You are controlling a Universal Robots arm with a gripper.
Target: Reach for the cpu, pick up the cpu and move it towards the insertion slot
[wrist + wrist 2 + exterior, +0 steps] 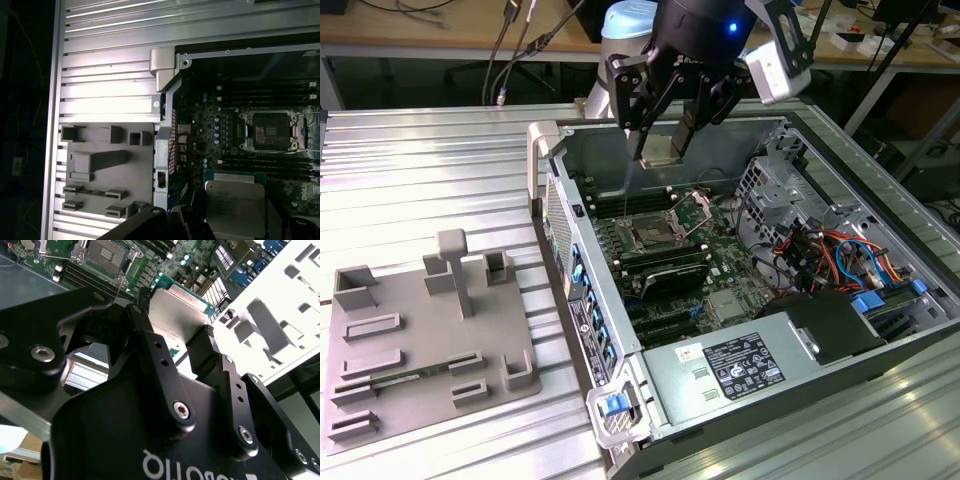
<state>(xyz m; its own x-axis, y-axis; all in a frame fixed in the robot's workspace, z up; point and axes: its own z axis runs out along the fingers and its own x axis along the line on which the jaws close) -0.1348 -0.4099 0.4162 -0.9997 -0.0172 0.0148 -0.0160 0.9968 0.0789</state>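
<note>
Above the open case's far wall, the gripper (663,140) hangs clenched on the cpu (662,150), clear of the board, with the slot (651,236) below it and nearer the case's middle. Both wrist views show the cpu (181,310) (235,207) pinched at its edges. Both also set the fixture (105,170) outside the case (165,70), the slot (272,131) apart from the chip.

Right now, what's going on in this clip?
The arm's end effector is shut on the cpu, holding it up in the air over the open computer case. The insertion slot sits below on the green board, its frame open and its centre bare. The grey fixture plate lies outside the case, on the exterior view's left.
</note>
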